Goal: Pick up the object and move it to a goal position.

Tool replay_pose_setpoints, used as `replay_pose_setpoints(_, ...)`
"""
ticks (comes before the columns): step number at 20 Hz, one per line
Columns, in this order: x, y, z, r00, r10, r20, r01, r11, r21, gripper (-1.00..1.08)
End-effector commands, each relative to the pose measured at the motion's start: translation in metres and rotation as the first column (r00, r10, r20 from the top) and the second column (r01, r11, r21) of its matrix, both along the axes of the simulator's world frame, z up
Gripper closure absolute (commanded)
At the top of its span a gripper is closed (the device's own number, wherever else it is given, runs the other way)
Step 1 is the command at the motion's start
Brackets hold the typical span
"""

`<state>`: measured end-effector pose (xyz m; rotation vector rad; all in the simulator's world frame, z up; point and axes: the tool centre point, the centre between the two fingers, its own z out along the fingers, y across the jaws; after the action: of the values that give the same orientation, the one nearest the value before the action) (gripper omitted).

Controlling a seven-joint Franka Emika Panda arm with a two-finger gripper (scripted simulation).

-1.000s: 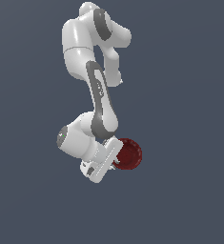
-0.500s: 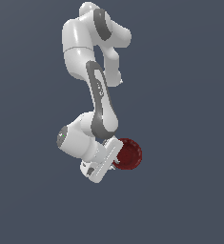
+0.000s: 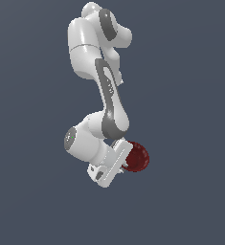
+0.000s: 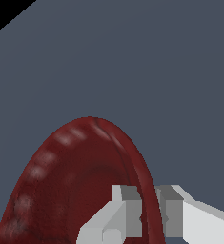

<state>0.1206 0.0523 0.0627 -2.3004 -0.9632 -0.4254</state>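
The object (image 3: 138, 157) is a small, glossy, dark red bowl-like dome at the tip of the white arm in the exterior view. My gripper (image 3: 126, 160) is shut on its rim, on the side toward the exterior view's left. In the wrist view the object (image 4: 70, 186) fills the lower part of the picture, hollow textured side showing. My gripper (image 4: 150, 215) pinches its rim there: one finger (image 4: 120, 214) inside the bowl, the other finger (image 4: 180, 214) outside. The object hangs in the air against the plain background.
Only a uniform blue-grey background surrounds the arm (image 3: 106, 95) in both views, apart from a black area in the wrist view's top left corner. No table, container or goal marker shows.
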Motion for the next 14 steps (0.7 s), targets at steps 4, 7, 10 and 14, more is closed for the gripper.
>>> replay_pose_setpoints(4, 0.020, 0.036, 0.024, 1.000, 0.001, 0.003, -0.001, 1.000, 0.001, 1.08)
replay_pose_setpoints(7, 0.031, 0.056, 0.037, 1.000, 0.001, 0.003, -0.001, 1.000, 0.001, 1.08)
replay_pose_setpoints(10, 0.042, 0.074, 0.049, 1.000, 0.000, 0.003, 0.000, 1.000, 0.001, 1.08)
replay_pose_setpoints(14, 0.054, 0.094, 0.062, 1.000, 0.000, 0.003, 0.000, 1.000, 0.000, 1.08)
